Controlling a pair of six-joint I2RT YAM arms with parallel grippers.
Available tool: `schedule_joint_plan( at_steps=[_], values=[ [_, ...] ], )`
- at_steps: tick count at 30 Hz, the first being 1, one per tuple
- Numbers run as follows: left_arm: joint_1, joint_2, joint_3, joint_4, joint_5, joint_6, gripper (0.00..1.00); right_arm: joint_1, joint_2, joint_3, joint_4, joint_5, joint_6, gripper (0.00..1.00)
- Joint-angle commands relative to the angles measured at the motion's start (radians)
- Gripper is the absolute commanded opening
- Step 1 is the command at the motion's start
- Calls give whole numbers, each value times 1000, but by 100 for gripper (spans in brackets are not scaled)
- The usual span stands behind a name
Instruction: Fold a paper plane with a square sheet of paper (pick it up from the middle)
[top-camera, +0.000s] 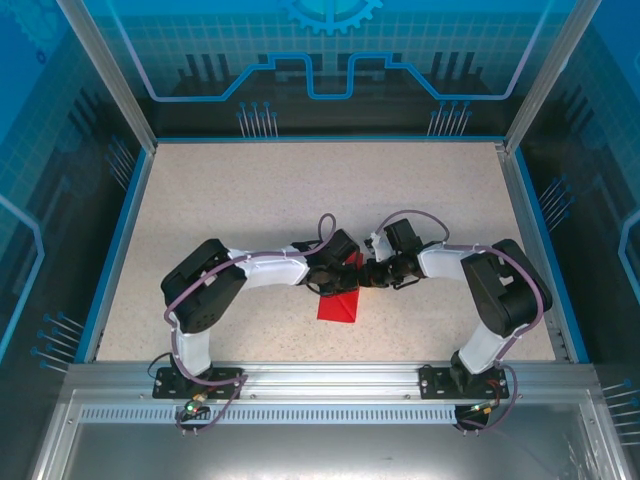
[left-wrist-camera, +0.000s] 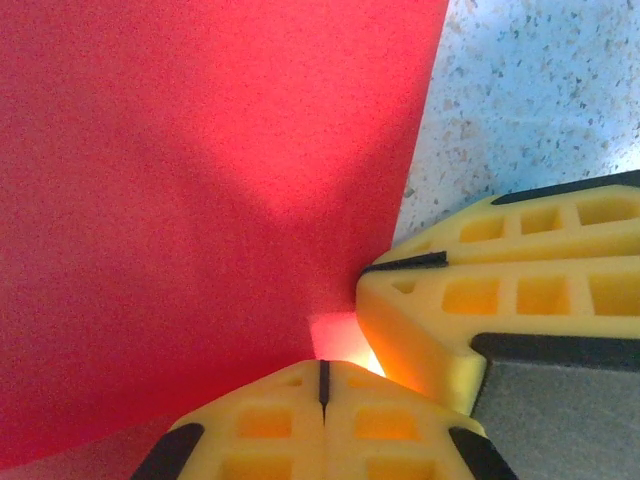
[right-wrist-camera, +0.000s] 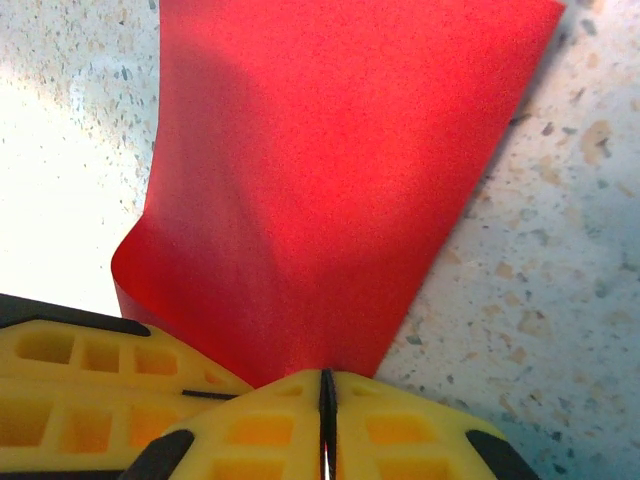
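Top external: arms meet mid-tabletop (top-camera: 250, 200); the square sheet of paper (top-camera: 338, 306), partly folded, lies just below their tips.
Left wrist: left tool (left-wrist-camera: 323, 385) pinched together on the sheet's edge, apparently anchoring it.
Right wrist: right tool (right-wrist-camera: 325, 388) clamped on the neighbouring edge, probably to press a crease.

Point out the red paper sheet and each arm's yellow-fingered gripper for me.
Thin bright red sheet of paper (top-camera: 338, 308): top external view, middle of its flat part.
Yellow-fingered left gripper (left-wrist-camera: 323, 368): left wrist view, where fingertips meet.
Yellow-fingered right gripper (right-wrist-camera: 325, 376): right wrist view, where fingertips meet.
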Motion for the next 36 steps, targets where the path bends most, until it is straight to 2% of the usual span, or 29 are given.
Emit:
schedule_joint_plan(
  at_steps=[1,10,36],
  values=[
    [8,19,25,7,23,10,2,-11,26,0,-3,-6,-17,11],
    [8,38,25,12,51,40,3,-16,21,-7,-1,-8,-17,11],
    [9,-45,-2,4,66,111,3,-35,25,-17,-1,-18,-24,10]
  ],
)
